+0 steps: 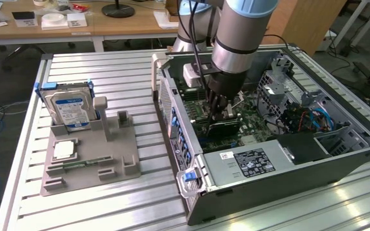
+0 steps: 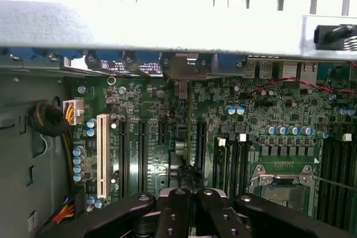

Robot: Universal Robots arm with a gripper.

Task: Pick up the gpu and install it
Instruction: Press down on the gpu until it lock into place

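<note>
The arm (image 1: pixel 240 36) is a thick round tube in brushed silver-grey metal, capped at its joint by a pale blue plastic cover. Below the silver section sits a darker, narrower wrist segment. A white box-shaped module is fixed to the side of the wrist, and a thin black cable runs down along the arm. The gripper (image 2: pixel 192 207) is matte black, built of rounded linkage bars joined by small silver round-headed screws, with a pale metal piece between them.
</note>
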